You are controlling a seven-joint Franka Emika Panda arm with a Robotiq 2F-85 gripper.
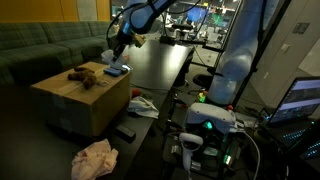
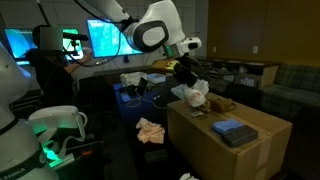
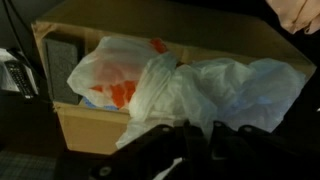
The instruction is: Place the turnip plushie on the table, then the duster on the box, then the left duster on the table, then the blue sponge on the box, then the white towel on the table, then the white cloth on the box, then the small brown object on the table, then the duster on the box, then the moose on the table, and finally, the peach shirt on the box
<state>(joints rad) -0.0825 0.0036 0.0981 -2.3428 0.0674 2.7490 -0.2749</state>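
Note:
My gripper [image 3: 200, 126] is shut on the white towel, a thin see-through cloth bunched right at the fingertips. In an exterior view the towel [image 2: 196, 92] hangs under the gripper [image 2: 186, 70] above the far end of the tan box [image 2: 250, 150]. The brown moose [image 1: 85, 75] lies on top of the box [image 1: 70, 105], and it shows behind the towel as the moose [image 2: 222, 103]. A blue sponge [image 2: 235, 129] rests on the box lid. The peach shirt [image 1: 95, 158] lies crumpled on the black table in front of the box. The black table [image 1: 160, 62] runs beside the box.
A light cloth [image 1: 141, 103] sits low between box and table. A green sofa [image 1: 40, 45] stands behind the box. The robot base [image 1: 215, 120] and lit screens stand at the table's near end.

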